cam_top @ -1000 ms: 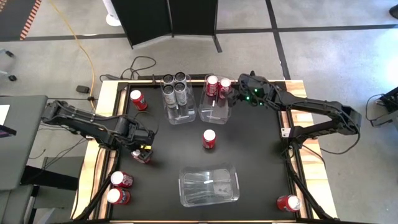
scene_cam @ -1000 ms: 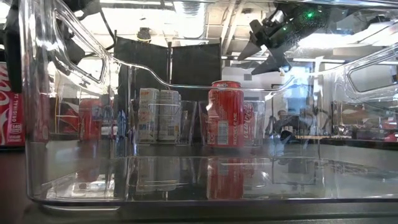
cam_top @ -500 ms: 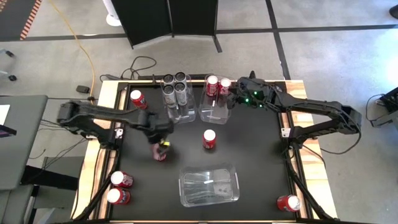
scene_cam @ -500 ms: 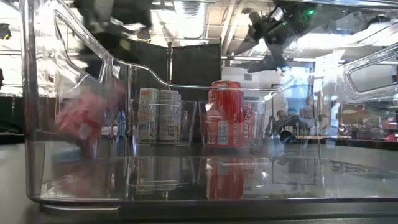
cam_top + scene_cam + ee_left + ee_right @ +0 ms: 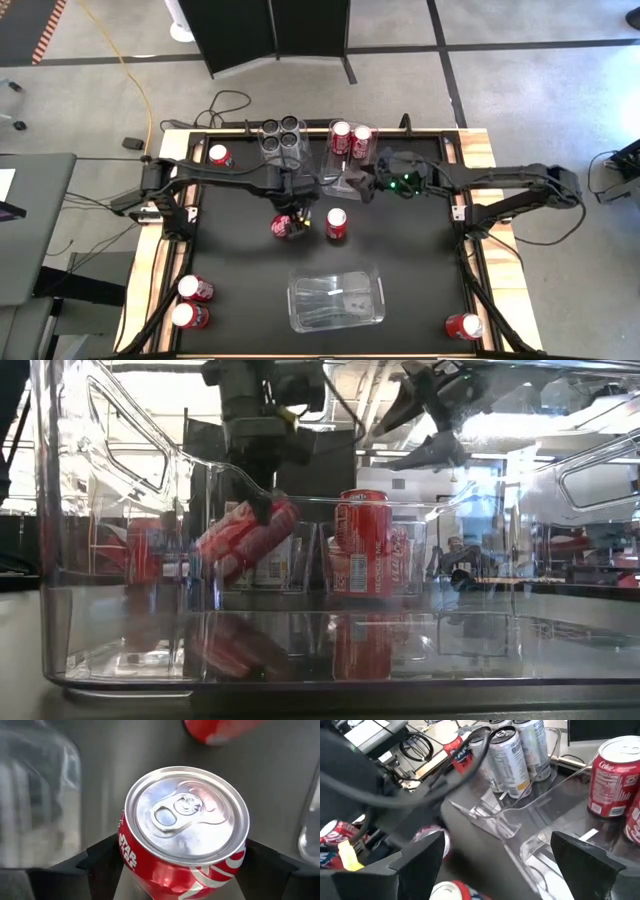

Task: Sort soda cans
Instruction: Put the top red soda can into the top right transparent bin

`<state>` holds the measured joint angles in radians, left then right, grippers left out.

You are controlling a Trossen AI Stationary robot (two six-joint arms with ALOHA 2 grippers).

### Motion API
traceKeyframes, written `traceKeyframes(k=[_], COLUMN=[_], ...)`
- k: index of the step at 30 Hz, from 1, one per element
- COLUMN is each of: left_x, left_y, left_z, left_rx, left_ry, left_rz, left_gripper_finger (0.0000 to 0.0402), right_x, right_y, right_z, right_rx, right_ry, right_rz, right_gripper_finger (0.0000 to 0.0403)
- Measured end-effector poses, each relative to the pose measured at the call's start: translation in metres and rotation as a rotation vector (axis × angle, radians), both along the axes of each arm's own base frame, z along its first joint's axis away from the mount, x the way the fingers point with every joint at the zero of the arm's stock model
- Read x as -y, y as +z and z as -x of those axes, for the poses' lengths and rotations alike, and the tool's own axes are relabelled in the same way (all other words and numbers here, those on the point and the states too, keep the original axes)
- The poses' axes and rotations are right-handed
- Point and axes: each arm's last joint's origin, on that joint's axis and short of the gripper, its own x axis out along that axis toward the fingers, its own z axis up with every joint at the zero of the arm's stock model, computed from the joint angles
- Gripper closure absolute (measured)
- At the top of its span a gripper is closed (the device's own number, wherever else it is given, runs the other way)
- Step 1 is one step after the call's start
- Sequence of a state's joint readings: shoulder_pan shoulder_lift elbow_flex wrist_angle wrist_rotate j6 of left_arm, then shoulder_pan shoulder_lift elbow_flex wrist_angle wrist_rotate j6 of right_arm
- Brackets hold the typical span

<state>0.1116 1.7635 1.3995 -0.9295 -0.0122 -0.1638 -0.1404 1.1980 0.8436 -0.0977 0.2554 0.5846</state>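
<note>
Left gripper [image 5: 287, 222] clamped on a red soda can [image 5: 285, 226], can carried off the table, just beside the lone standing red can [image 5: 337, 223] on its side toward the left arm's base. Low view: held can [image 5: 247, 538] tilted, long axis slanting, top end higher; not upright. Left wrist view: silver top of the held can [image 5: 186, 817] faces the cam, dark fingers [image 5: 102, 857] pressed on both flanks of the body.

Key relation for next move, by judgement: the bin with two red cans [image 5: 347, 163] lies beyond the standing red can, twd the table's far edge, a short way from the held can; the bin with four silver cans [image 5: 284, 150] sits right next to it, nearer the left arm. Red can presumably goes w/ the reds, so travel must pass the silver bin, and the can needs righting before release.

Right gripper [image 5: 358, 187] spread wide, holding nothing, hovering at the near edge of the red-can bin, closer to it than the left gripper. Risk of crowding there.

Empty clear bin [image 5: 336, 297] on the near side of the standing red can, well apart.
</note>
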Motion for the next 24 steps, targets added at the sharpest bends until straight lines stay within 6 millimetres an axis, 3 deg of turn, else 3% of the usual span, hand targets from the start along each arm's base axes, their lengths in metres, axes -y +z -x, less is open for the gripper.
traceKeyframes(k=[9, 17, 24], left_x=[0.003, 0.004, 0.004], left_y=[0.036, 0.068, 0.098], left_z=[-0.01, -0.02, -0.023], left_rx=[0.118, 0.236, 0.311], left_ry=[-0.051, -0.133, -0.222], left_rz=[-0.129, -0.189, -0.239], left_gripper_finger=[0.0098, 0.0093, 0.0095], right_x=[-0.011, -0.015, -0.019], right_y=[0.008, 0.014, 0.015], right_z=[-0.005, -0.008, -0.009], right_rx=[0.075, 0.077, 0.095], right_ry=[0.117, 0.23, 0.337], right_rz=[0.034, 0.229, 0.246], right_gripper_finger=[0.0024, 0.0024, 0.001])
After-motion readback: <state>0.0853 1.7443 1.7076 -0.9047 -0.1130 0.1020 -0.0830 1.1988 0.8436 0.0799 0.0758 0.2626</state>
